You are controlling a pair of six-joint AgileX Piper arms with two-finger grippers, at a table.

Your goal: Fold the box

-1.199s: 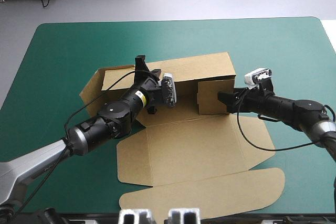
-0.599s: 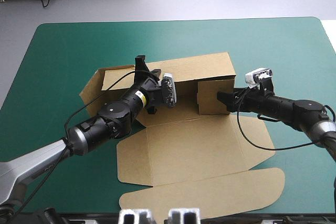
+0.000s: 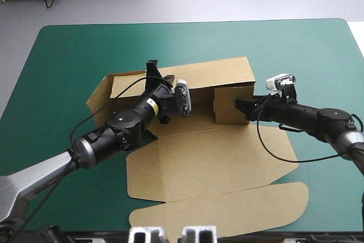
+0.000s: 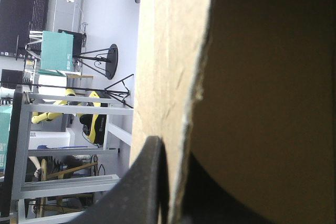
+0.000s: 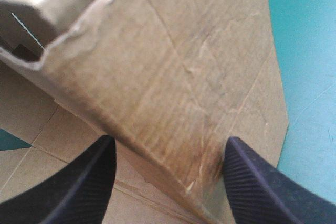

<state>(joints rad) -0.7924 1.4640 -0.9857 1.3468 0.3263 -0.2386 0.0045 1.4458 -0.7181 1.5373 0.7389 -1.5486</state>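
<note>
The brown box (image 3: 210, 157) lies mid-worktop (image 3: 296, 49), its lid (image 3: 227, 211) flat toward the near edge and its far wall (image 3: 222, 72) raised. The left hand (image 3: 152, 71) pinches that wall's top edge. The right hand (image 5: 169, 145) is spread around the upright right-side flap (image 3: 230, 106). It looks like light, stiff board (likely to buckle off its scores), so hold the walls near their free edges.
</note>
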